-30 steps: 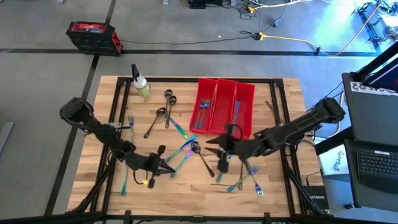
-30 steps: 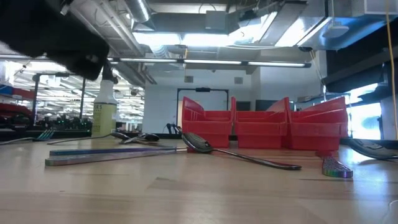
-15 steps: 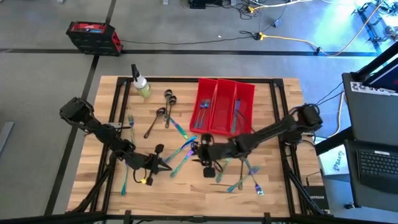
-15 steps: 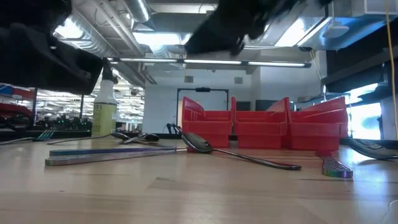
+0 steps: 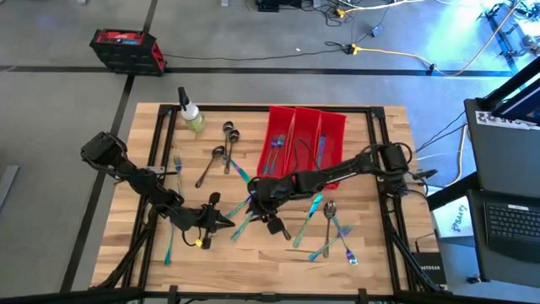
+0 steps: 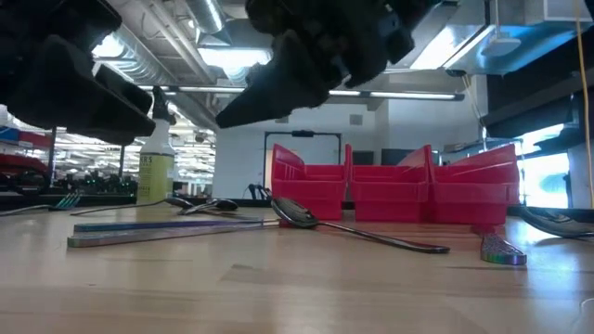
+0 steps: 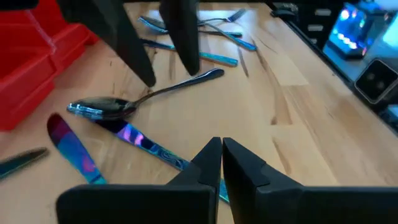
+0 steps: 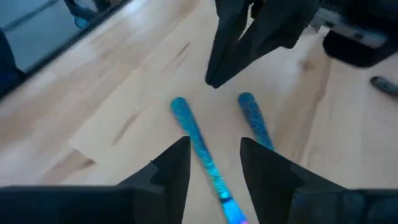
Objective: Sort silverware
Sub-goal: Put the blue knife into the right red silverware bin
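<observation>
Low in the high view's center-left, the left gripper [image 5: 226, 225] hovers with fingers [image 7: 208, 163] together, empty. Just right of it, at the frame's center, the right gripper [image 5: 253, 200] hangs over two iridescent blue handles [image 8: 198, 144], fingers [image 8: 176, 163] apart, holding nothing. A dark spoon [image 7: 118, 107] lies under the right gripper on the tabletop [image 5: 371, 253]. More silverware [image 5: 329, 228] lies scattered around; some is in the red bins [image 5: 304, 139] at upper center
</observation>
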You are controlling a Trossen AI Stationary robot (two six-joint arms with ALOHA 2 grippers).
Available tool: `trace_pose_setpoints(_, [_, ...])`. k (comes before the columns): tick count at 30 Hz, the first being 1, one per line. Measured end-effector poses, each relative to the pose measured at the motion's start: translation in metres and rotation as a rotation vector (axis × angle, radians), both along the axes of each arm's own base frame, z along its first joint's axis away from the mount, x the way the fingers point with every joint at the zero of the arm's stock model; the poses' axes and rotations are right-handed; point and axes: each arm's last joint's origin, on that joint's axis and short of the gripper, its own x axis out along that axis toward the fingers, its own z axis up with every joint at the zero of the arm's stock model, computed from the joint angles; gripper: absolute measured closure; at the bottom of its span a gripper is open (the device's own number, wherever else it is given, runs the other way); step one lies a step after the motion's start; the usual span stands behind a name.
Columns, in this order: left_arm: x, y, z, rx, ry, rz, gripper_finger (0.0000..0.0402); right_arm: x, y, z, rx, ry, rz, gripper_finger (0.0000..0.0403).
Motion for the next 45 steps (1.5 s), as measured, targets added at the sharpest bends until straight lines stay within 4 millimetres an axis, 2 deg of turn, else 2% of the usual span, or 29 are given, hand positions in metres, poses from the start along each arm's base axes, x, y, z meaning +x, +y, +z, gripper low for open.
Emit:
trace_pose_setpoints(4, [-0.002, -0.003, 0.000, -0.063, 0.004, 0.014, 0.0401, 0.007, -0.002, -0.011, 0.012, 0.029, 0.047, 0.0251])
trace_pose_setpoints(11, [-0.009, -0.010, 0.000, -0.062, -0.004, 0.050, 0.0401, 0.014, -0.007, -0.052, -0.082, 0.073, 0.086, 0.0244])
trace_pose_setpoints(15, [-0.010, -0.009, -0.002, -0.082, 0.013, 0.080, 0.0401, 0.017, -0.008, -0.067, -0.083, 0.095, 0.101, 0.0244])
trace_pose_setpoints(34, [-0.010, -0.008, -0.003, -0.086, 0.019, 0.100, 0.0401, 0.022, -0.011, -0.066, -0.080, 0.045, 0.087, 0.0244])
trace_pose_setpoints(45, [-0.010, -0.008, -0.003, -0.085, 0.018, 0.101, 0.0402, 0.024, -0.033, -0.066, -0.100, 0.056, 0.010, 0.0244])
